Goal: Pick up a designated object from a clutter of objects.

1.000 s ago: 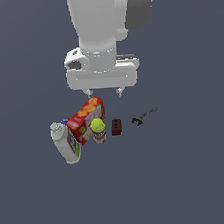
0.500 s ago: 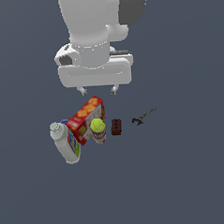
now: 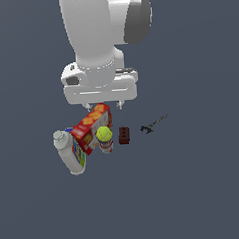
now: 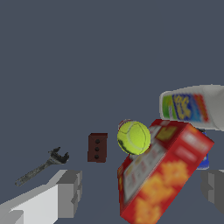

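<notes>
Your yellow-green fuzzy tennis ball sits atop a small can, touching the red cracker box; around them spreads a plain dark grey-blue surface; the grey two-finger gripper hangs above, released, grasping nothing.

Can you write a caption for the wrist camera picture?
Open gripper above a tennis ball beside a red cracker box.

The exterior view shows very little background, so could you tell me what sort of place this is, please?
Probably a simulated test scene, not a real room: a flat, featureless grey floor with no walls, and a tennis ball, cracker box and wrench clustered below the arm.
</notes>
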`<state>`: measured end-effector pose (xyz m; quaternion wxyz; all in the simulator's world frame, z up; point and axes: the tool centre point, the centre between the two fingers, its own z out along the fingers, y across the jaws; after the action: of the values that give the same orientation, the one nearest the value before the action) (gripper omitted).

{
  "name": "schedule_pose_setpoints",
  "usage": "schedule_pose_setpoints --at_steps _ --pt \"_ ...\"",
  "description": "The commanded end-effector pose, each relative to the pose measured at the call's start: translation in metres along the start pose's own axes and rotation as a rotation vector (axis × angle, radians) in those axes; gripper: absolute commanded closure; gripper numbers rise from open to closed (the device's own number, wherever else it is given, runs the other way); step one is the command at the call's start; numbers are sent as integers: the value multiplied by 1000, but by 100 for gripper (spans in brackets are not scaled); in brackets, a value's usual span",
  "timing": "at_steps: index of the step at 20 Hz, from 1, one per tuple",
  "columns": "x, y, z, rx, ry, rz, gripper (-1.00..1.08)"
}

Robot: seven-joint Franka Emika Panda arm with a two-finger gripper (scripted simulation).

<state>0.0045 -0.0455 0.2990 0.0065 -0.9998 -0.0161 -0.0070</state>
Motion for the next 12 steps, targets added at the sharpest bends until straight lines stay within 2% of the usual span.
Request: schedule_pose_setpoints --at_steps 1,12 --pt "1 4 17 -2 -3 -31 -92" --pt "-3 21 91 -10 -13 -174 -92"
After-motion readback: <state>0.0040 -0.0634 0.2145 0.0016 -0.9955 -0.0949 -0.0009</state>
